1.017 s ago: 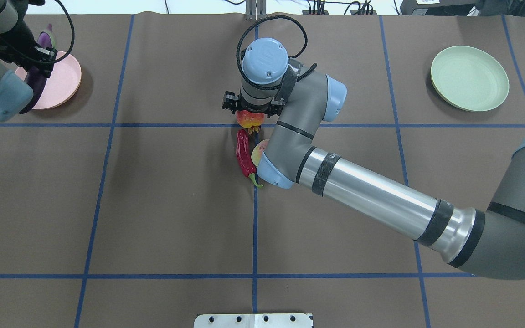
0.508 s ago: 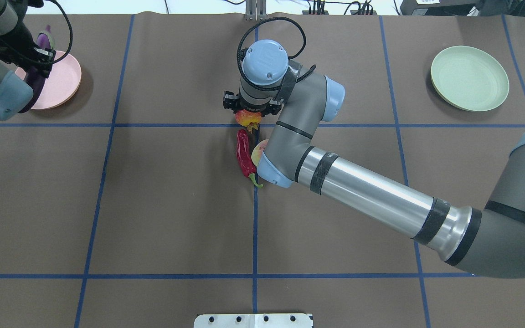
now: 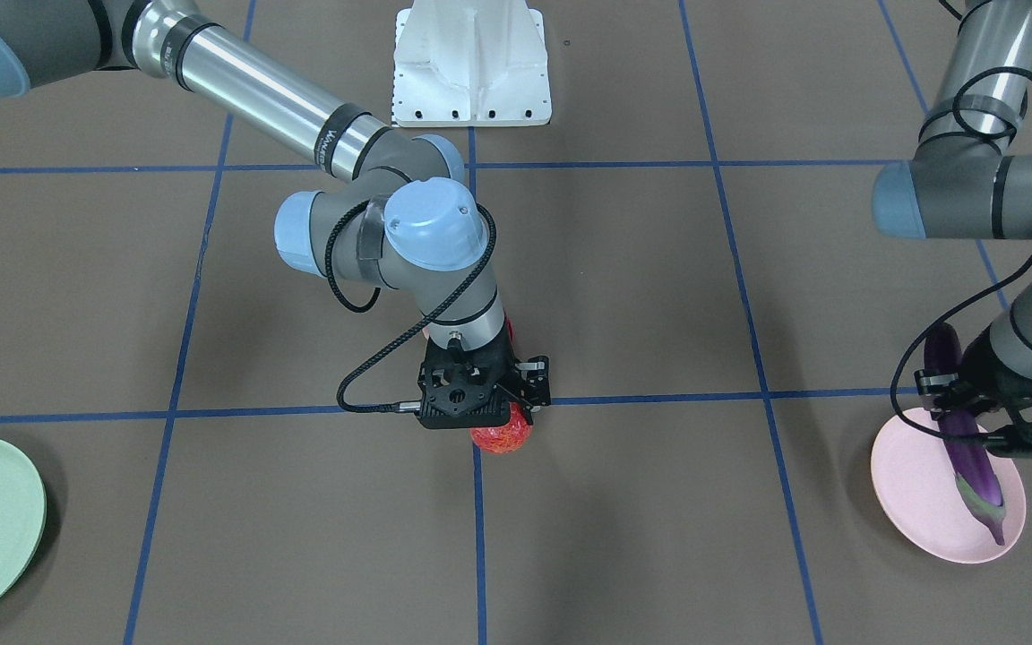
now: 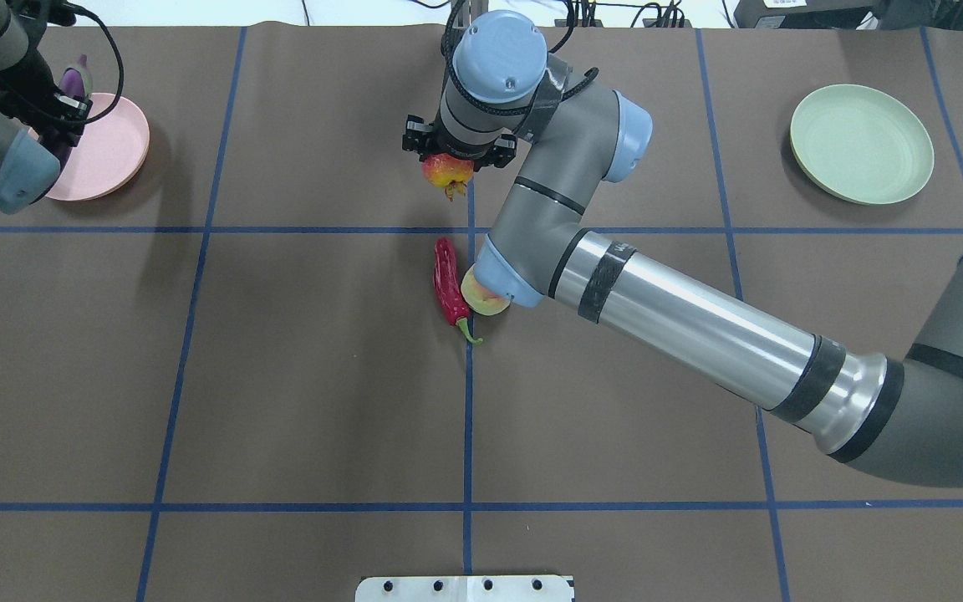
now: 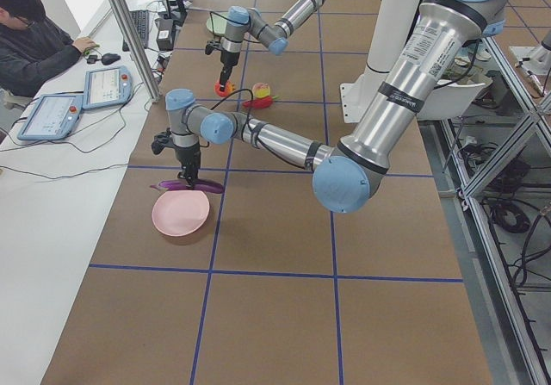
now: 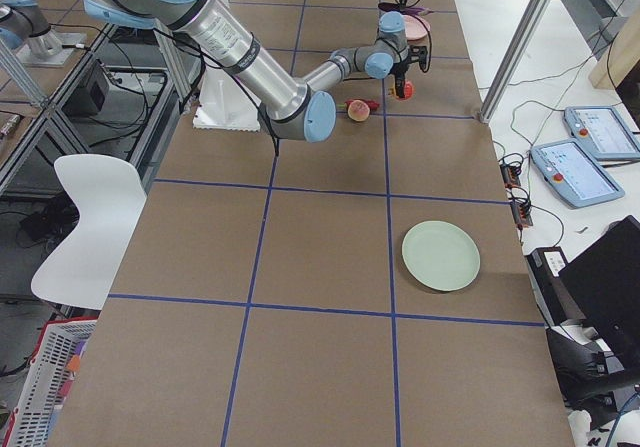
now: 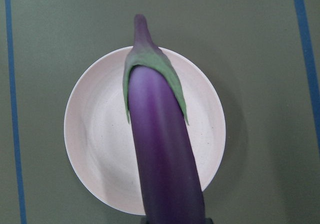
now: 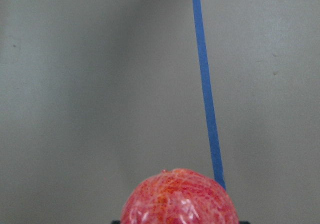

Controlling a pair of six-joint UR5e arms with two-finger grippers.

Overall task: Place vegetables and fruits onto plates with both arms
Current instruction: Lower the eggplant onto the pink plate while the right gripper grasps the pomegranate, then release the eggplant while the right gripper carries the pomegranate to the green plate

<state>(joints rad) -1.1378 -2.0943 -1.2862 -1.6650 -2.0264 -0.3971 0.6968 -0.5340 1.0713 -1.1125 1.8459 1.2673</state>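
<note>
left hand (image 3: 964,417) clamped on eggplant (image 7: 162,159), hanging over pink plate (image 7: 90,134) | right hand (image 3: 489,408) gripping pomegranate (image 8: 177,199) above surface (image 4: 281,376), next to blue tape (image 8: 205,83) | chili (image 4: 448,284) + peach (image 4: 481,303) touching, mid-surface | green plate (image 4: 862,142) way off at the right end | forearm print (image 3: 330,143) too tiny to read, sorry

Purple eggplant (image 3: 973,466) over pink plate (image 3: 915,475); pomegranate (image 3: 503,437) aloft
</note>
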